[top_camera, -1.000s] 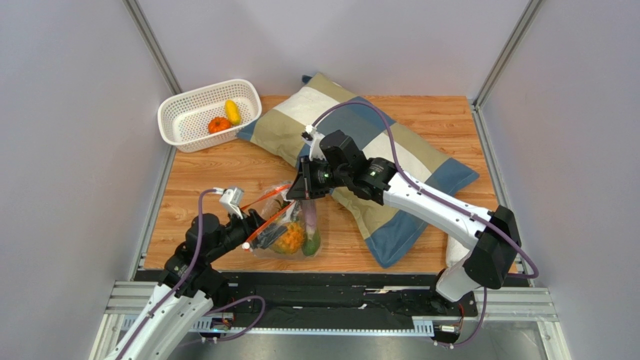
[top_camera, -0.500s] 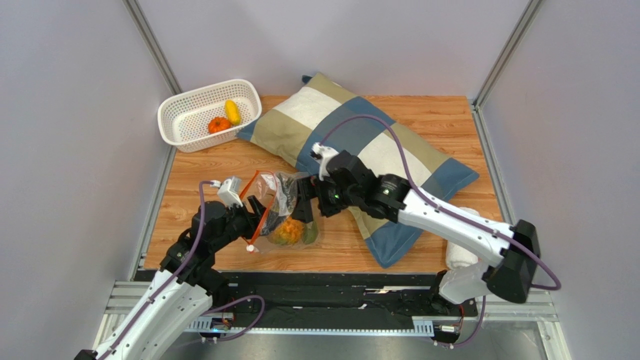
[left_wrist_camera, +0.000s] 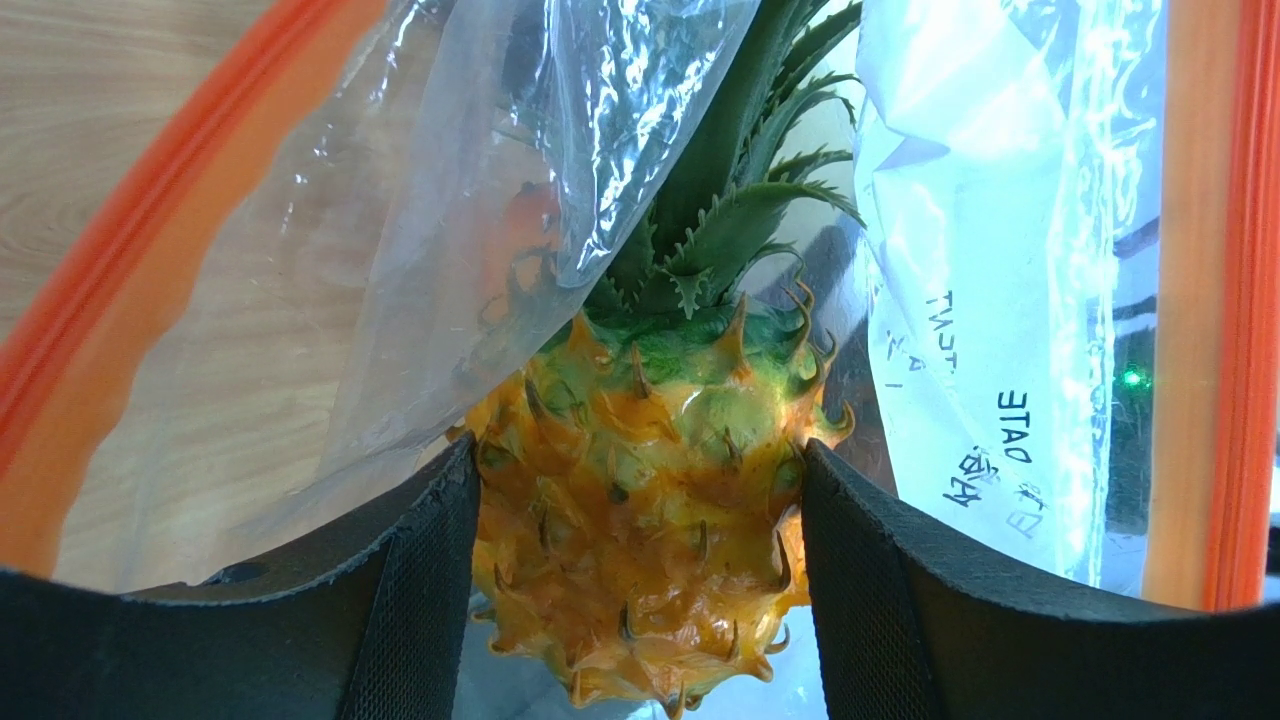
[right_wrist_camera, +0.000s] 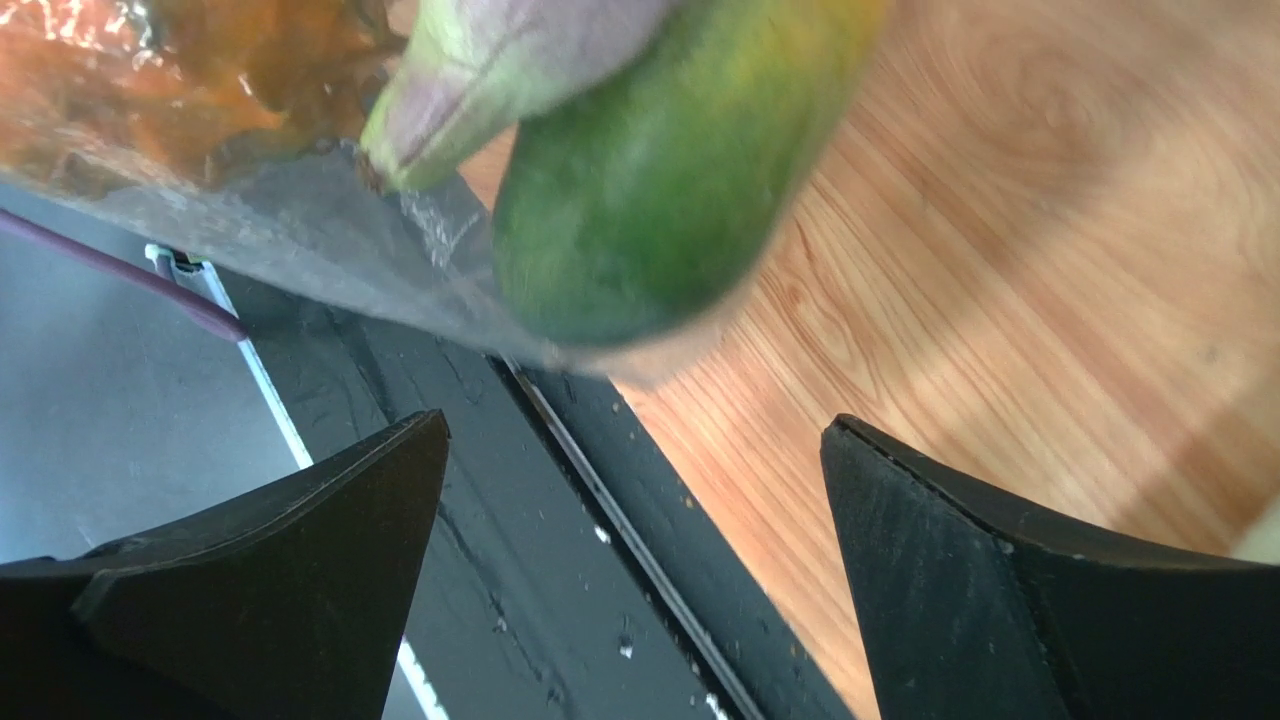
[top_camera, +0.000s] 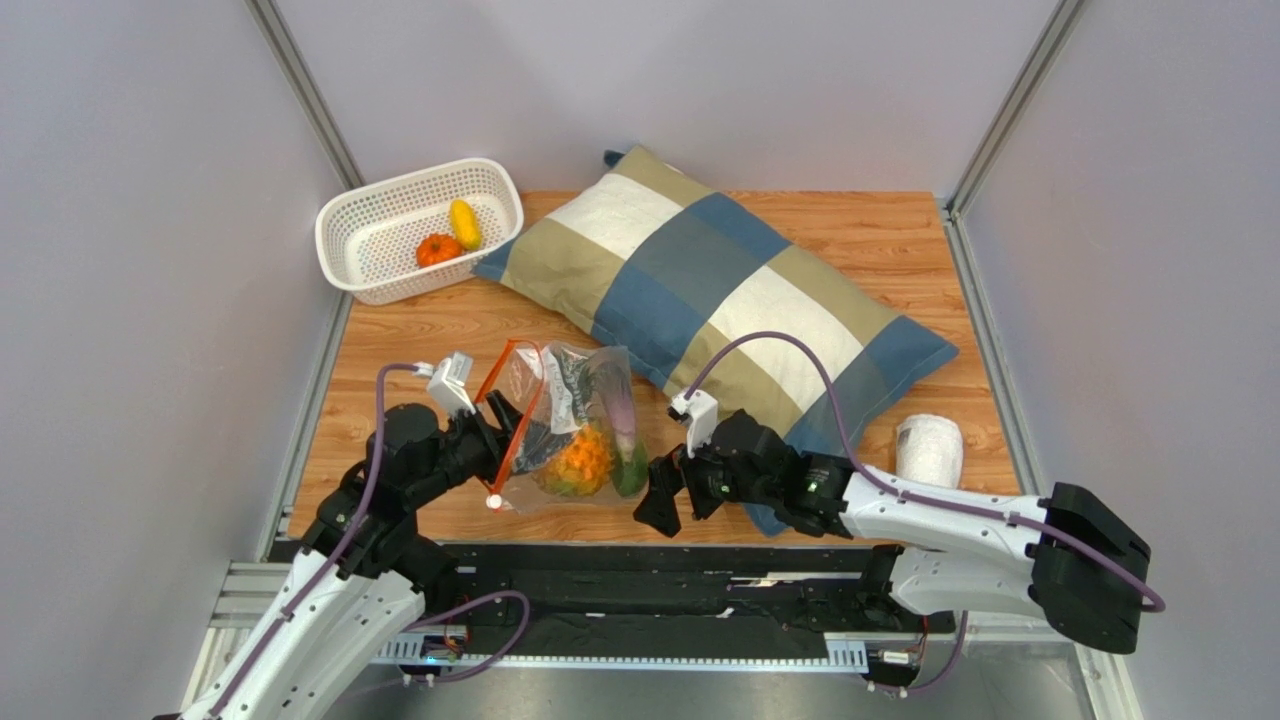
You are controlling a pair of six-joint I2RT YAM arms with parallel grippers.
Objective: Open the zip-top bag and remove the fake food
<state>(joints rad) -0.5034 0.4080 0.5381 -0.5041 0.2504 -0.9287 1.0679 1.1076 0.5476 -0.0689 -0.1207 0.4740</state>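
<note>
The clear zip-top bag (top_camera: 559, 393) is held up above the table's front left, its orange zip strip (top_camera: 511, 408) spread open. My left gripper (top_camera: 489, 446) reaches into the mouth. In the left wrist view both pads press the sides of the orange pineapple (left_wrist_camera: 646, 510), whose green crown points away. So the left gripper (left_wrist_camera: 639, 468) is shut on the pineapple. A green mango (right_wrist_camera: 661, 165) and a purple eggplant (right_wrist_camera: 496, 60) lie in the bag's far end. My right gripper (top_camera: 661, 507) hangs open and empty just right of the bag, over the table's near edge.
A white perforated basket (top_camera: 394, 192) at the back left holds an orange-red round fruit (top_camera: 437, 251) and a yellow piece (top_camera: 466, 225). A large striped pillow (top_camera: 721, 285) lies across the middle and right. A white roll (top_camera: 929, 447) stands beside it at the right.
My right gripper let go of the bag, opened wide and drew back toward the near edge. The bag hung with its mouth open around the left gripper.
</note>
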